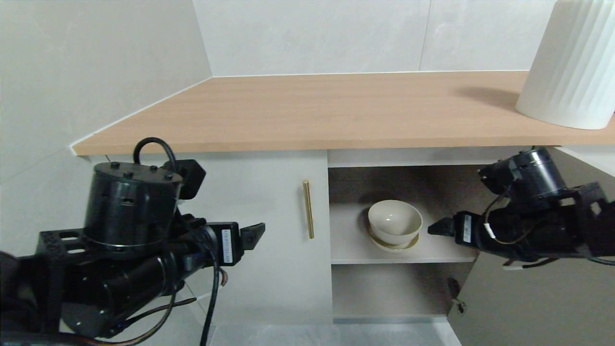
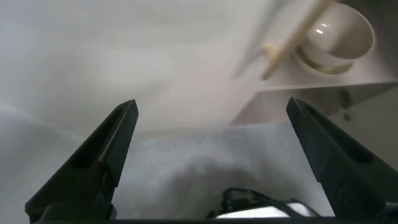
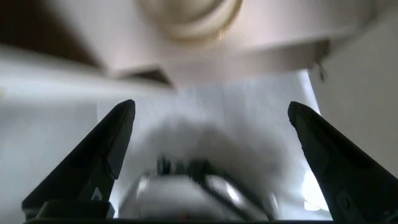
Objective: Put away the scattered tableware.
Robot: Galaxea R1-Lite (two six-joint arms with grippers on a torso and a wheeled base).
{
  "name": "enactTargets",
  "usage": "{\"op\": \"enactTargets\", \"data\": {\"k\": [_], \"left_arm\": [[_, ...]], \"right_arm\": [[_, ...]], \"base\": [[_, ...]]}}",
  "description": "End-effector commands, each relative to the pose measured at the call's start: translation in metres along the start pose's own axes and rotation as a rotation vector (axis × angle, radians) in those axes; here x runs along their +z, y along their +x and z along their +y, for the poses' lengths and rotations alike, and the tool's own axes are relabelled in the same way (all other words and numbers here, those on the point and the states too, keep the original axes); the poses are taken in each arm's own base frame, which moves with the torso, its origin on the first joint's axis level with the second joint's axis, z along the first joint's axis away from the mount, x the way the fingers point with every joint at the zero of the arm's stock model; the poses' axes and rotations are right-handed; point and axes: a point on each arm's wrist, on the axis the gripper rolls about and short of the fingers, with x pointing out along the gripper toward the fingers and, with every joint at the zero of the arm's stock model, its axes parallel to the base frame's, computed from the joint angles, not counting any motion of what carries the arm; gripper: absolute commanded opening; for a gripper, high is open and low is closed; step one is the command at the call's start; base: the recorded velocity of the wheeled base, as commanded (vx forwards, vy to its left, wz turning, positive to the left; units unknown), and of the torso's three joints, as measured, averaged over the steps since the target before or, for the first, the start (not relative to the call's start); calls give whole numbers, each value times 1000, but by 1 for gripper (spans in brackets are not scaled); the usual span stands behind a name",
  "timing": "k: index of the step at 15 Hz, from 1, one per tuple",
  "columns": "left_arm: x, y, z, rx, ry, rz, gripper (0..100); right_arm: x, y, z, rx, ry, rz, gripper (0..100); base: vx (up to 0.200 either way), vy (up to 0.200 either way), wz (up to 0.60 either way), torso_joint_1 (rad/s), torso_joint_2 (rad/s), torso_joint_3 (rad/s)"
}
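There is one bowl (image 1: 395, 222) and one plate (image 1: 394, 246) under it, both on one shelf (image 1: 350, 242). The cabinet (image 1: 384, 157) has two doors, one shut door (image 1: 269, 230) and one open door (image 1: 528, 298), and one handle (image 1: 308, 209). One counter (image 1: 312, 110) bears one ribbed vessel (image 1: 571, 67), and there are two grippers, the left gripper (image 2: 211, 104) and the right gripper (image 3: 211, 106).
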Motion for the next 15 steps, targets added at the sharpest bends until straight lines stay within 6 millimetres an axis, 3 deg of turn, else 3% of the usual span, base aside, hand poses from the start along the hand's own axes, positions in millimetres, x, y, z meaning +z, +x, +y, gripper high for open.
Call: {"op": "enactTargets", "data": {"k": [1,2,4,8,15], "left_arm": [[-4,-17,26,52,-35,-26,100],[-4,-17,33,77,-48,-28,100],[-2,-17,34,82,-38,-35,100],[-2,-9,26,73,-9,-17,100],[0,-12,26,70,-13,-32,100]], "right_arm": [[-16,-81,-7,78,-52,-21,100],[-19,-95,-9,79,-64,-3,100],[-14,-105,-8,79,-104,-7,100],[-20,-105,-12,64,-153,40,100],[-26,-105,-10,58,-175,83,100]], "base": [[0,0,0,0,0,0],[0,0,0,0,0,0],[0,0,0,0,0,0],[0,0,0,0,0,0],[-200,0,0,2,4,3]]}}
